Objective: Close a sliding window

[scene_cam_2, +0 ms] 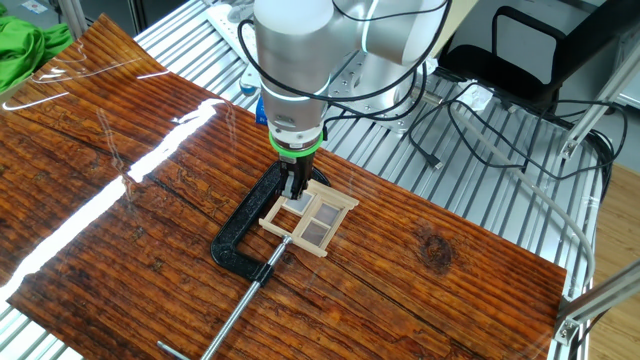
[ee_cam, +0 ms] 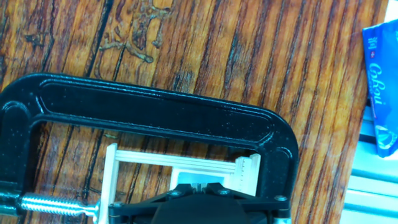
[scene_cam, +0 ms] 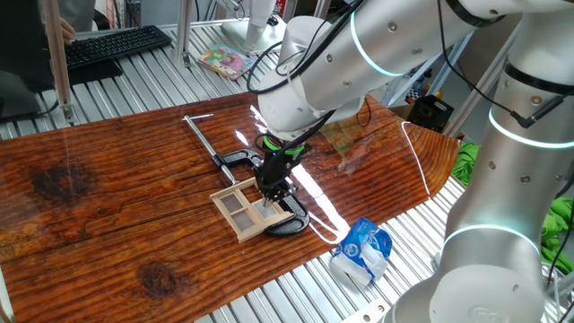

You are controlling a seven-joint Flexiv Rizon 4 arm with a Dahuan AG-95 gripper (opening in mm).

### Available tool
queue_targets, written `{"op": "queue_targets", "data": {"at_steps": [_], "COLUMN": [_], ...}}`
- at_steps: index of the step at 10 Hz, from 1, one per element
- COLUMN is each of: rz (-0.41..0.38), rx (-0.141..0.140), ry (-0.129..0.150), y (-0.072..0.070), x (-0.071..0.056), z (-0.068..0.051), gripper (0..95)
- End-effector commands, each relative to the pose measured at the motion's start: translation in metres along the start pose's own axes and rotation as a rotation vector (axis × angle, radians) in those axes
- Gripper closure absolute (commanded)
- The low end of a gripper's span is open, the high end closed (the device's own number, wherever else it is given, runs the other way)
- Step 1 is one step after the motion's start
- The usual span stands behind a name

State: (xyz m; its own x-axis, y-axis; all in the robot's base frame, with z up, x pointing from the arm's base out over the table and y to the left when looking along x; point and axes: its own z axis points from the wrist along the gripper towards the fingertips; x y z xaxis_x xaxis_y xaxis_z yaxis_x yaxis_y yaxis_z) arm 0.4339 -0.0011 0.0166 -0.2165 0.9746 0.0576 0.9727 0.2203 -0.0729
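One broad brown wooden tabletop (scene_cam: 108,197) fills most of both fixed views. Near its centre lies a black metal C-clamp (scene_cam_2: 240,235) with a long steel screw, holding the small pale wooden sliding window (scene_cam_2: 310,220). The gripper (scene_cam_2: 296,185) sits on the window's upper edge; its jaws are closed.

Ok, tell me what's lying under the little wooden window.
The sliding window lies flat on the wooden table, inside the black C-clamp, whose screw meets its frame. The gripper above covers one corner, so what's underneath there is hidden.
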Motion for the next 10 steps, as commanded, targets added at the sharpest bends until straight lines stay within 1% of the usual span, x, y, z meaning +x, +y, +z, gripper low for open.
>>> {"op": "queue_targets", "data": {"at_steps": [1,6,10], "rz": [-0.005,-0.001,0.014], "rx": [-0.001,-0.003,-0.005], "ry": [0.000,0.000,-0.001], "y": [-0.0003,0.0030,0.0042], "x": [-0.0001,-0.0006,-0.0015], "z": [-0.0005,0.0037,0.0047], "gripper": [95.0,95.0,95.0]}}
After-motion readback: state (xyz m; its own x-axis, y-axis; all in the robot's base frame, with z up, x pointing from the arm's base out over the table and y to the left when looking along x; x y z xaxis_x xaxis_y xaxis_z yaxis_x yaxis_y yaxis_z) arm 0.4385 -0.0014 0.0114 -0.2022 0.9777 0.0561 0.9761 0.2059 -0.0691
